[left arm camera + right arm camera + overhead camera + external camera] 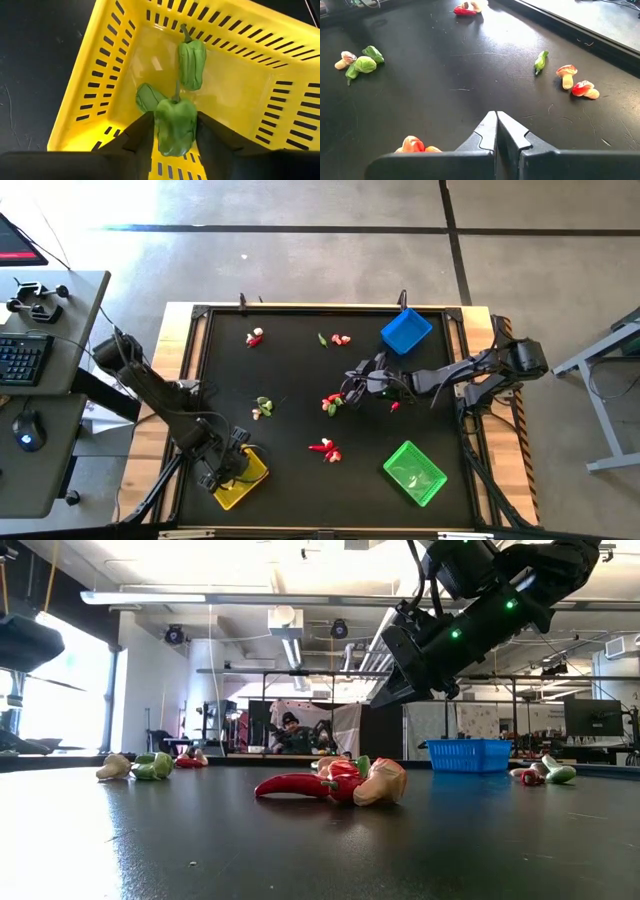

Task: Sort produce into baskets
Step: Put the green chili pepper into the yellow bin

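I find no text, label, brand, number or sign I can read anywhere, neither on the yellow basket (240,90) under my left fingers nor on the blue basket (468,754) beyond it.

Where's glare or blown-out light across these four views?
High view: sunlight bleaches the floor beyond the table. Low view: a bright window washes out one side, sheen on the tabletop. Right wrist view: a broad pale reflection crosses the mat past the shut right tool. Left wrist view: small pale glare spots on the yellow basket's floor.
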### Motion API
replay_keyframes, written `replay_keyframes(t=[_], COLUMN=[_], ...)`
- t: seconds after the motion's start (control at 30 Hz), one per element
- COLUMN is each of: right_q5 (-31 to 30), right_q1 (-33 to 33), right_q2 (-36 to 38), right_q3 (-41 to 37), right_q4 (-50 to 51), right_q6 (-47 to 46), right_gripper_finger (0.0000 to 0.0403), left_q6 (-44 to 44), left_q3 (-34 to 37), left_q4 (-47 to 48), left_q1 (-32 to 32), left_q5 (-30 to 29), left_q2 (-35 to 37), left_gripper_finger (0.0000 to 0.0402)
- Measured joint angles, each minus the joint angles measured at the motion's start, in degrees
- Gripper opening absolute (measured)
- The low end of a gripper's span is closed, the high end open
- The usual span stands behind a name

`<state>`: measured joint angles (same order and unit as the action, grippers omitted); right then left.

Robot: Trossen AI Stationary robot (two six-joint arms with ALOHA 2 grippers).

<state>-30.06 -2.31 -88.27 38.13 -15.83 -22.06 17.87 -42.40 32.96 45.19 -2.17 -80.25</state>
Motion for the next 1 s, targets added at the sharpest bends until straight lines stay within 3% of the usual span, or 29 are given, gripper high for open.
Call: replay_keyframes(t=[0.17, 0.4, 0.57, 0.8, 1.0], right_q5=[0.00, 0.00, 0.00, 0.00, 0.12], right_q1=[0.00, 0.00, 0.00, 0.02, 0.01], right_q2=[0.00, 0.00, 0.00, -0.63, -5.09], right_q3=[0.00, 0.00, 0.00, 0.00, -0.02], right_q4=[0.15, 0.15, 0.15, 0.26, -0.25], right_q6=[0.00, 0.00, 0.00, 0.00, -2.03], right_gripper_finger=[0.0000, 0.0000, 0.0000, 0.0000, 0.0000], left_q6=[-1.92, -2.08, -3.42, -9.60, -15.99], left_q3=[-4.20, -11.74, -11.59, -8.61, -4.64], left_q4=[5.68, 11.83, 14.76, 18.14, 16.34], left_q1=[-0.02, -2.56, -9.92, -25.44, -35.48], left_q5=[-0.31, -2.82, -3.53, -6.37, -8.53], left_q2=[0.00, 0.08, 1.48, 2.77, 2.74], left_gripper_finger=[0.0151, 0.0147, 0.0125, 0.0092, 0.0113])
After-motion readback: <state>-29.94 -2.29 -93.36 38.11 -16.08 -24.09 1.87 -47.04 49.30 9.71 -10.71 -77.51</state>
